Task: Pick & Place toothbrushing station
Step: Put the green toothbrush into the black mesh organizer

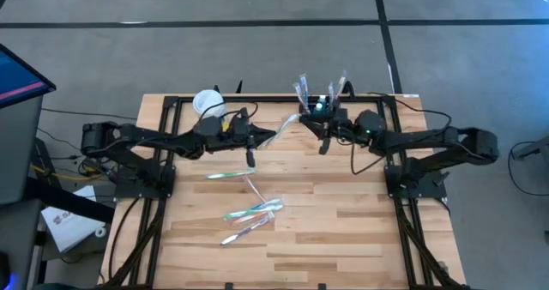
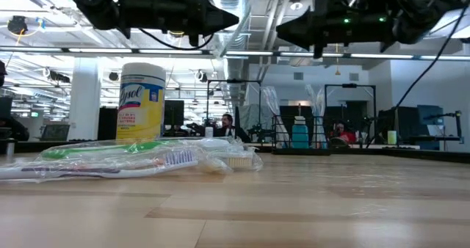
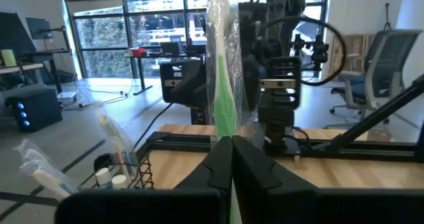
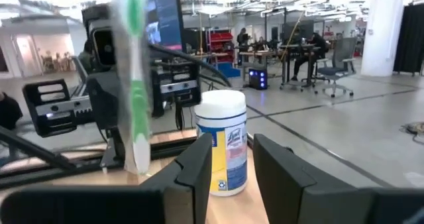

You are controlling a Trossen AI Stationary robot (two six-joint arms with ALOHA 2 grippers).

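Near the far edge of the wooden surface (image 1: 343, 238), your black wire caddy (image 1: 317, 103) already holds several wrapped toothbrushes standing upright. Your left end effector (image 1: 273, 136) is pressed together on one more wrapped green toothbrush (image 3: 222, 85), held in the air between the white wipes tub (image 1: 208, 104) and the caddy. Your right end effector (image 1: 309, 120) hovers just beside the caddy, fingers partly spread and holding nothing. Judging from this, the job is roughly halfway: four or so wrapped toothbrushes (image 1: 249, 213) lie loose mid-surface, well apart from the caddy, and the held one is not yet in.

From above you get the whole layout, but the held brush is only a pale streak. Your left wrist view shows the pinch clearly and the caddy's mesh corner with brushes leaning in it. Your right wrist view shows the same brush head-up beside the tub. At surface level the loose brushes fill the foreground, with both arms overhead.
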